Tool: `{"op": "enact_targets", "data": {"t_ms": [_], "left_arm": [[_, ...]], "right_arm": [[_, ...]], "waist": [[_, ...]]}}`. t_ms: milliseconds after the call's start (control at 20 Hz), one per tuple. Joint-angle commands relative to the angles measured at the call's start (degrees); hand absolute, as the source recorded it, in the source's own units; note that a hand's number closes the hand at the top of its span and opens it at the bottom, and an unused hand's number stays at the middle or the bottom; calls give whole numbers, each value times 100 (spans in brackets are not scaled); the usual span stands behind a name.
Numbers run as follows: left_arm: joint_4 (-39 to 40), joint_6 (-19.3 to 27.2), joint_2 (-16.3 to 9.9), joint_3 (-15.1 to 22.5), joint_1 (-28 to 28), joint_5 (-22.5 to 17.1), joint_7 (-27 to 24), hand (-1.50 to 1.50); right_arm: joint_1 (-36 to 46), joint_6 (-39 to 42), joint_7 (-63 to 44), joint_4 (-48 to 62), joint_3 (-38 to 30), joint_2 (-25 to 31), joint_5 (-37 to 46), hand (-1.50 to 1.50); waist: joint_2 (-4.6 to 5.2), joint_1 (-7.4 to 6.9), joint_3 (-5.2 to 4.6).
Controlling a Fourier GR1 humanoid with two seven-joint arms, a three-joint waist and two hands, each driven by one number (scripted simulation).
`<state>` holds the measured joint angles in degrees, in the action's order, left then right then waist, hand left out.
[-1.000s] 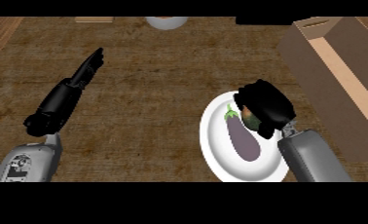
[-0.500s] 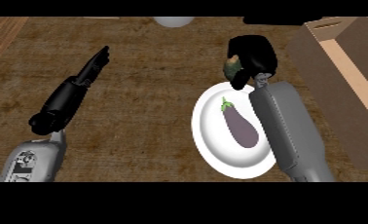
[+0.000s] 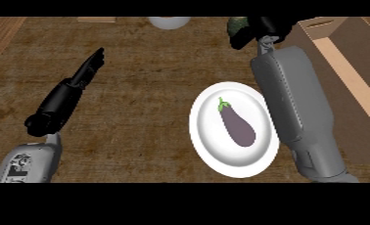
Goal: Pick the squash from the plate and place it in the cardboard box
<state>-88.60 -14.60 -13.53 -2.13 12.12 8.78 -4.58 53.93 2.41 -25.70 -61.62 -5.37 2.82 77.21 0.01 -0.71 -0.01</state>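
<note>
Squash (image 3: pixel 239 27): dark green, at 1 o'clock, right hand (image 3: pixel 259 29) curled round it, near box (image 3: pixel 339 48); likely stiff, smooth, fairly light; best held round its middle; left hand (image 3: pixel 86 70) straight, resting at 9 o'clock.

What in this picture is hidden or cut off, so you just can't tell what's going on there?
- Squash, head view: mostly wrapped by the right hand; only a dark green patch shows.
- Cardboard box: cut off by the right edge; its inside is only partly in sight.
- Pale round object: cut by the top band, so unidentifiable.
- Plate: its right rim is covered by the right forearm.
</note>
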Motion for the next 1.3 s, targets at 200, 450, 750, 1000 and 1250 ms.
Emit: {"op": "enact_targets", "data": {"t_ms": [200,450,750,1000,1250], "left_arm": [[-192,7,48,-34,254,-69,336,0],[-37,-7,35,-82,12,-21,76,0],[73,43,114,-8,-180,116,-182,0],[-106,96,242,130,-269,181,-189,0],[-551,-108,79,12,-242,-6,322,0]], "right_arm": [[439,-742,-1159,-72,-922,560,110,150],[202,-713,-1069,-298,-1358,1166,-215,150],[-89,-530,-381,570,-1619,2156,-348,150],[22,631,-178,1387,-1985,2580,-859,150],[-442,1206,149,1520,-2109,2824,-1201,150]], "waist": [[6,37,3],[-2,73,2],[18,60,1],[17,38,1],[-10,40,4]]}}
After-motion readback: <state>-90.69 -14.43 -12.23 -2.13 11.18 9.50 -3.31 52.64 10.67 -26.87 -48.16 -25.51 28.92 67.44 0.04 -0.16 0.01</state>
